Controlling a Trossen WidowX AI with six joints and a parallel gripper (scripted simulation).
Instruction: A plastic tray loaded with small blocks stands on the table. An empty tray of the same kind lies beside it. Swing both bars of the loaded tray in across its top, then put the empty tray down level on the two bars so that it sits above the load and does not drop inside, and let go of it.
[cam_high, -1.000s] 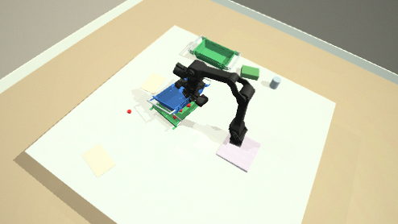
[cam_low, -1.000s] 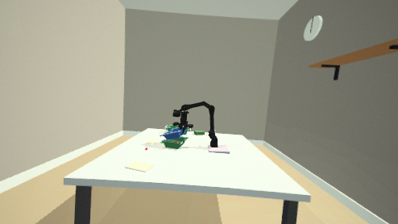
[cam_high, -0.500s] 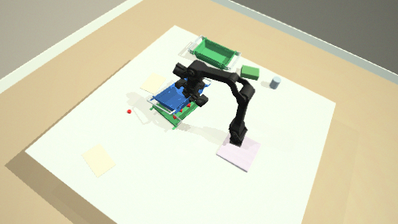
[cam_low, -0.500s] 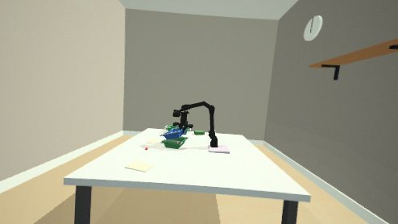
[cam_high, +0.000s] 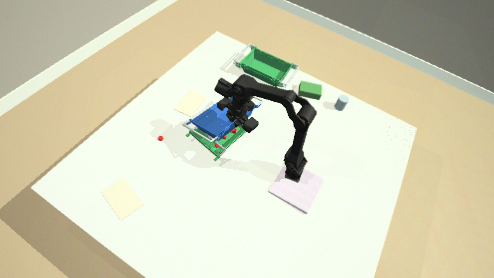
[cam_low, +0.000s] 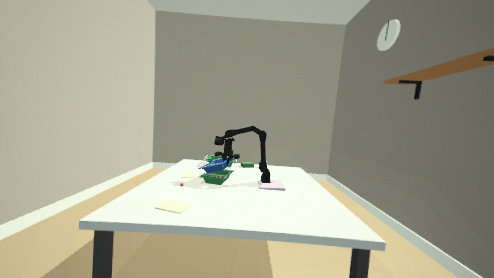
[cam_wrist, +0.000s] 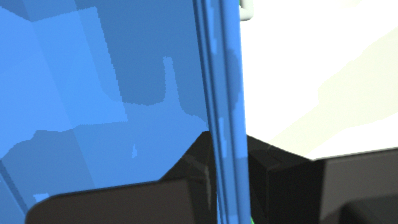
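The loaded green tray (cam_high: 229, 142) (cam_low: 216, 178) stands near the middle of the table with small red blocks (cam_high: 224, 136) inside. A grey wire bar (cam_high: 204, 133) shows along its near-left side, partly under the blue tray. The empty blue tray (cam_high: 211, 119) (cam_low: 216, 163) (cam_wrist: 100, 75) hangs over the green tray, slightly tilted. My gripper (cam_high: 236, 113) (cam_wrist: 217, 137) is shut on the blue tray's side wall, which runs upright between the black fingers in the wrist view. I cannot tell whether the blue tray touches the bars.
A second green tray (cam_high: 265, 64) with wire bars stands at the back. A green block (cam_high: 310, 90) and a grey cylinder (cam_high: 342, 102) lie to its right. A small red block (cam_high: 160, 138) (cam_low: 181, 184) lies loose on the left. Two cream patches (cam_high: 190, 103) (cam_high: 122, 198) and the pink base pad (cam_high: 296, 190) mark the table.
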